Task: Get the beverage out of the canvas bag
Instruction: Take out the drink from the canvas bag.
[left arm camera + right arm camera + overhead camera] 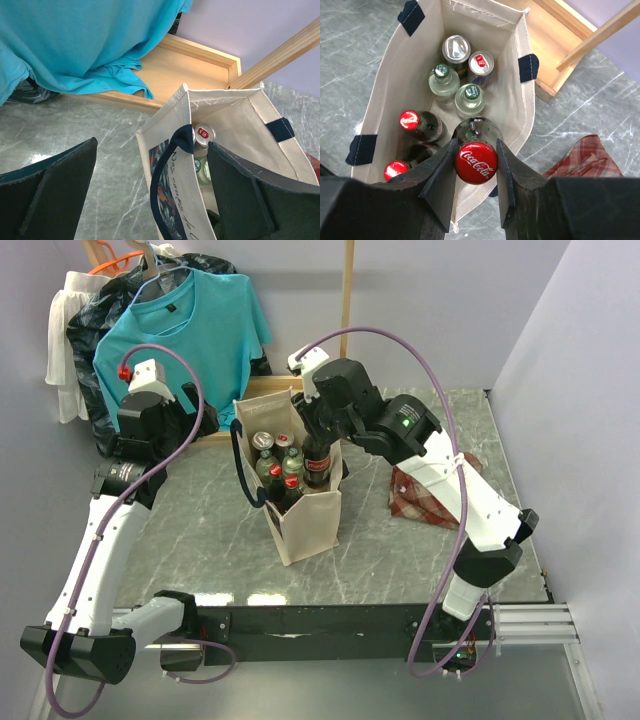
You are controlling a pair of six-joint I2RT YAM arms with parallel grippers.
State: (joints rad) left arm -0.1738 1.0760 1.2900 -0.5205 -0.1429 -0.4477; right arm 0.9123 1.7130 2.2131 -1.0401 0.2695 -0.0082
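The cream canvas bag [305, 525] with navy handles stands open mid-table, holding several bottles and cans. My right gripper [317, 435] is shut on the red cap and neck of a dark Coca-Cola bottle [317, 462], which stands upright and partly raised above the bag's right rim. In the right wrist view the cap [476, 162] sits clamped between my fingers, above the bag's opening [400, 70]. My left gripper [215, 422] is open at the bag's left side. In the left wrist view it [152, 150] is short of the bag's wall [230, 115] and navy handle [167, 165].
Two more Coca-Cola bottles [410, 120], two green-capped bottles [469, 94] and two cans [456, 48] stay in the bag. A red plaid cloth bag [430, 490] lies to the right. A teal T-shirt [185, 330] and a wooden frame [190, 70] stand behind.
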